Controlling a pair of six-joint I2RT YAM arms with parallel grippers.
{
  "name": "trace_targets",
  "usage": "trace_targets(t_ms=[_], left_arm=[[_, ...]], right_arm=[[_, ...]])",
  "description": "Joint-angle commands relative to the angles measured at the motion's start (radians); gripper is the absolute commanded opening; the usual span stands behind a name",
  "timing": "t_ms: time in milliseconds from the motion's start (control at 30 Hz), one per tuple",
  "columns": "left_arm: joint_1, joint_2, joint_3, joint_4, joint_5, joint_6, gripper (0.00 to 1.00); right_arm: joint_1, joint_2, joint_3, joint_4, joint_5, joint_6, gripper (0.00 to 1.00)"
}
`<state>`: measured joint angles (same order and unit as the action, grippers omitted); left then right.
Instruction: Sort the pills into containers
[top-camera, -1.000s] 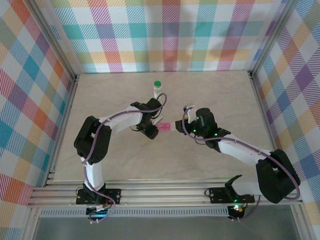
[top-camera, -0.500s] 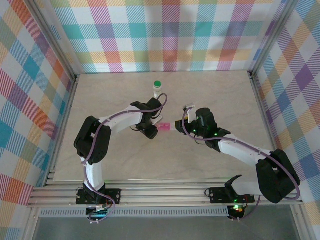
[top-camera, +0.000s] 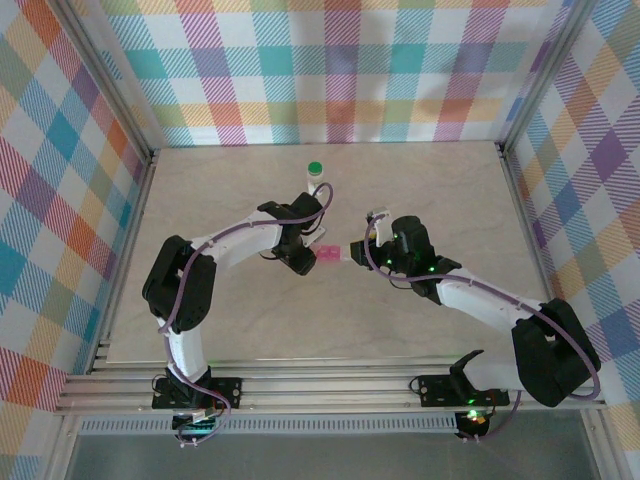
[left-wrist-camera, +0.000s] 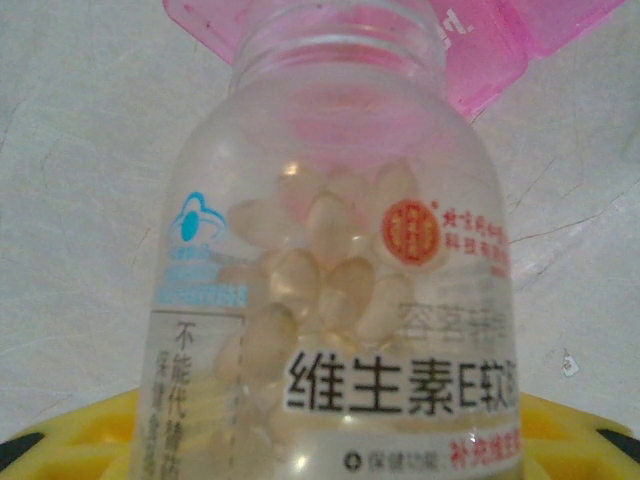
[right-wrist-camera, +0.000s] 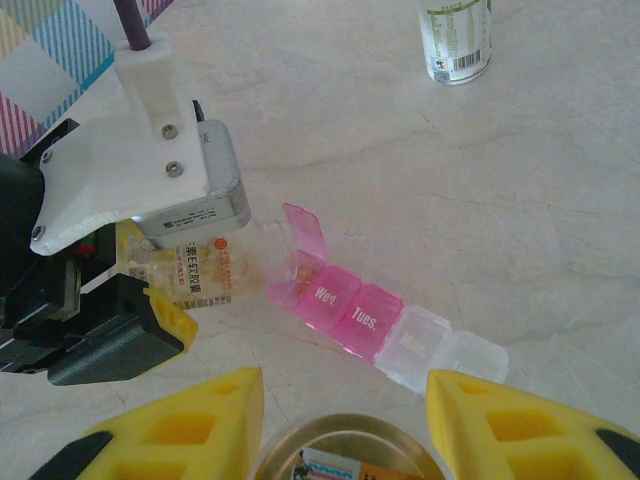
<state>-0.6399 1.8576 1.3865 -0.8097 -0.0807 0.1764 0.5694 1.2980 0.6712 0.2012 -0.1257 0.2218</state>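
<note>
Clear bottle (left-wrist-camera: 340, 300) mouth at pink containers (right-wrist-camera: 352, 312)

Pastel plaid walls (top-camera: 330, 70) surround a beige marbled table (top-camera: 430, 190), the containers (right-wrist-camera: 385, 325) run pink to clear, the clear bottle (left-wrist-camera: 340, 300) shows pale amber pills (left-wrist-camera: 300, 280), a blue logo and red seal, another bottle's cap (top-camera: 315, 167) is green, and the finger pads (right-wrist-camera: 500, 420) are yellow.

Robot lab test cell, plaid-print walls (top-camera: 340, 70) boxing a marble-look tabletop (top-camera: 430, 190); aluminium frame rail (top-camera: 330, 385) along its near edge
</note>
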Motion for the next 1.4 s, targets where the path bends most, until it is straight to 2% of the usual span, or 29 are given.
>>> trace_targets(t_ms=[0,300,1033,1367], left_arm=[[-0.01,0.003,-0.002,0.0,0.002,-0.001,0.0],[-0.01,0.077,0.02,-0.028,-0.008,0.003,0.0],[-0.009,-0.023,0.013,-0.022,-0.024,-0.003,0.0],[-0.009,0.046,0.008,-0.014,-0.016,-0.005,0.0]], right_arm=[[0.0,0.015,0.023,0.013,-0.023,-0.013,0.14],[0.001,0.018,0.024,0.009,-0.025,-0.015,0.13],[0.0,0.024,0.029,0.009,-0.037,-0.013,0.13],[0.001,0.029,0.03,0.008,-0.04,-0.012,0.12]])
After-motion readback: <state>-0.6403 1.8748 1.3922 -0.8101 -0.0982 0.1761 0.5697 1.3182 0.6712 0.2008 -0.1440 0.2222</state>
